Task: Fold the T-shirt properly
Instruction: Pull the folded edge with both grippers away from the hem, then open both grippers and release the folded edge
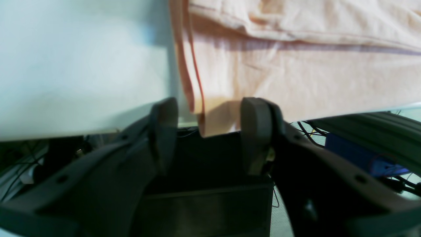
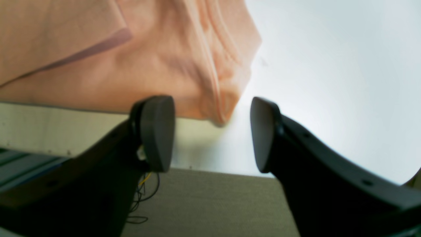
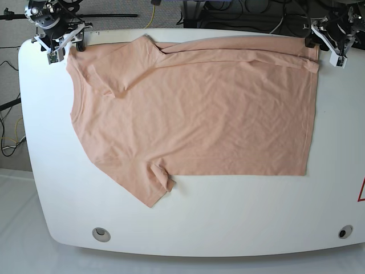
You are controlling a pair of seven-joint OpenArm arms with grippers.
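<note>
The peach T-shirt lies spread on the white table, neck to the left and hem to the right, with its far long edge folded over toward the middle. At the far right corner, my left gripper stands open. In the left wrist view the hem corner of the T-shirt hangs over the table edge between the parted fingers of the left gripper, unpinched. My right gripper is open at the far left corner. In the right wrist view a bunched corner of the T-shirt lies just ahead of the right gripper.
Two round holes sit near the table's front edge. Cables and stands run behind the far edge. A red mark shows at the right border. One sleeve points toward the front.
</note>
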